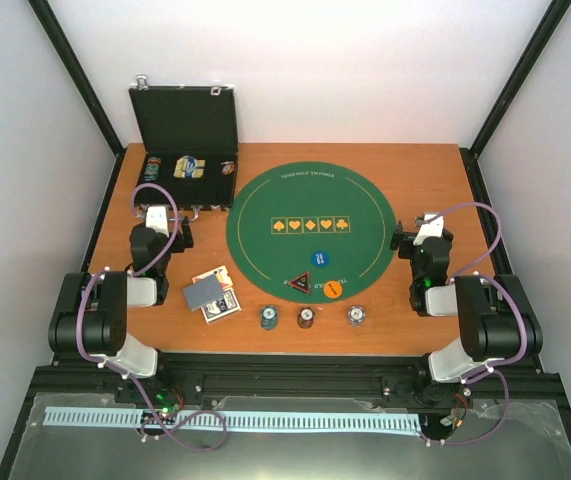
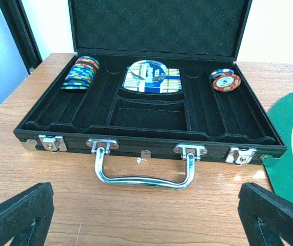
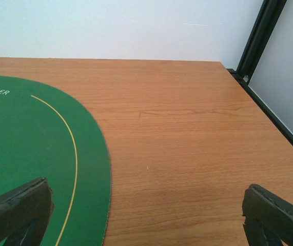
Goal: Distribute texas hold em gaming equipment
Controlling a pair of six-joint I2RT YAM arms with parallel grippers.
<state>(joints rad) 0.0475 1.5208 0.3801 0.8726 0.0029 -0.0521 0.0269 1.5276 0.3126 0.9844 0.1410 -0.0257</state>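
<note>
from above, the left pincer [image 1: 163,213] stands apart just before the open black case [image 1: 185,120] at the far left of the counter [image 1: 435,180]. the right pincer [image 1: 420,232], also apart, hovers by the right edge of the round green mat [image 1: 265,230]. a loose stack of playing cards [image 1: 212,295] lies near the mat's near-left edge. three small piles of poker chips [image 1: 306,317] line up nearer the bases. the blue disc [image 1: 318,259], orange disc [image 1: 333,289] and triangular token [image 1: 300,284] rest on the mat.

left wrist: wide-spread fingers [image 2: 18,215] flank the case handle [image 2: 145,177]. inside sit blue chips [image 2: 80,73] at left, what looks like a card deck [image 2: 151,78] in the middle, and red chips [image 2: 226,80] at right.

right wrist: spread fingers [image 3: 15,207] over counter and mat edge, gripping nothing.
</note>
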